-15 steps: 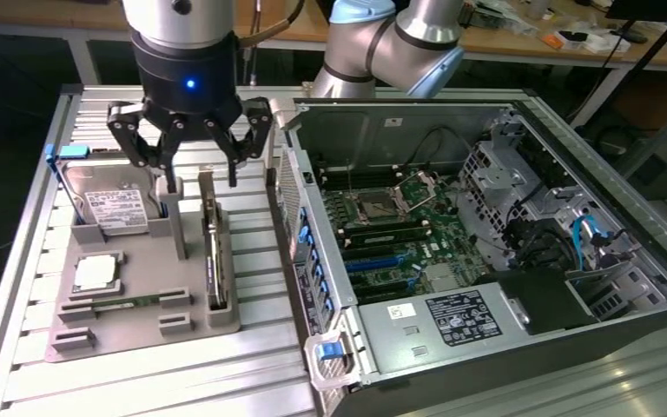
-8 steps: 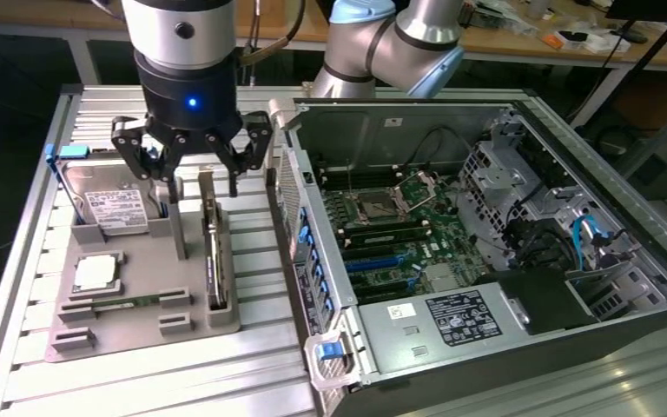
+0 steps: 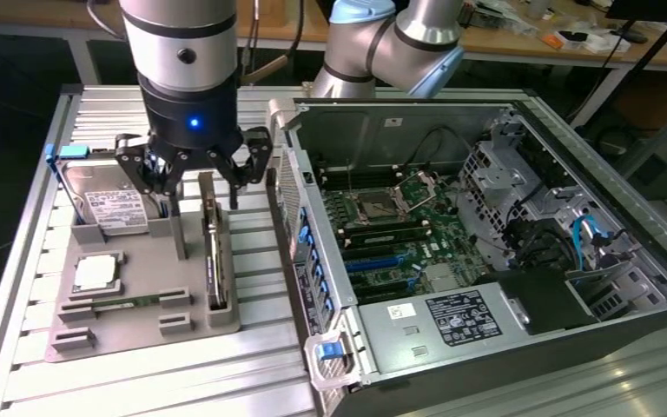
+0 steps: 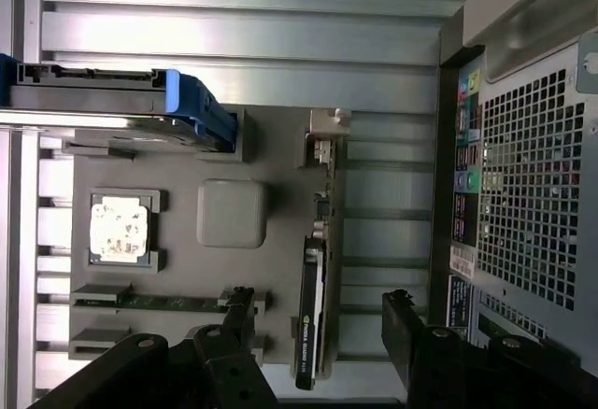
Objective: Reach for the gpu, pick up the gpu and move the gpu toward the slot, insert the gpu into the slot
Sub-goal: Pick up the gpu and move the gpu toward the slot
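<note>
**A:** Exterior view first. Where is your gripper (image 3: 198, 193), and why there?

**B:** It hangs just over the twelve o'clock end of the gpu (image 3: 213, 261), fingers spread wide and holding nothing. I'd judge you have it there to straddle the card's thin upper edge.

**A:** Why does the card stand on edge?

**B:** The grey tray (image 3: 131, 330) holds it upright, so a narrow edge faces up for your fingers. The hard drive (image 3: 111, 208) sits at ten o'clock from it, and the processor chip (image 3: 95, 271) at nine.

**A:** And its long axis?

**B:** Twelve to six, with the silvery bracket seemingly at the twelve o'clock end. The slot (image 3: 375, 257) is well apart at three o'clock, inside the open case (image 3: 392, 130). It runs nearer nine to three.

**A:** And the wrist view?

**B:** You see the gpu (image 4: 309, 330) edge-on, a narrow dark strip. It lies between the two fingers (image 4: 238, 308) of the gripper (image 4: 319, 299) and touches neither. The jaws stand parted on either side of its flat faces, crosswise to the long axis, which suits a pinch on those faces. By my reading you are reaching, and the card is not yet lifted.
</note>
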You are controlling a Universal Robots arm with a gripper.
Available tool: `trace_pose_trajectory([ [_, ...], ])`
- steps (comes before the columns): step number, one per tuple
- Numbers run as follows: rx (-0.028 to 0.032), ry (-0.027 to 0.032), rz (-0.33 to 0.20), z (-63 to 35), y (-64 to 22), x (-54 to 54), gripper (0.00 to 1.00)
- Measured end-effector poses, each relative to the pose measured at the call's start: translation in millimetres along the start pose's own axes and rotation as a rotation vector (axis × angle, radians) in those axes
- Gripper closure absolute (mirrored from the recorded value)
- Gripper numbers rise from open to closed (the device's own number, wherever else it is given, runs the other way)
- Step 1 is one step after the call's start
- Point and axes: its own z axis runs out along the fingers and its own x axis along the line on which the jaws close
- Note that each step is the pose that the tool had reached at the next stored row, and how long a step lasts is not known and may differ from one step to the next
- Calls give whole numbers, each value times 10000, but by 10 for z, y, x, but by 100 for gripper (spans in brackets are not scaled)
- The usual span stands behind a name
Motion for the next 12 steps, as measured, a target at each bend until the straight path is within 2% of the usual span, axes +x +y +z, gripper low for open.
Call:
trace_pose_trajectory([
  [9,2,0,41,163,-16,1,34],
  [12,3,-11,250,221,-23,3,34],
])
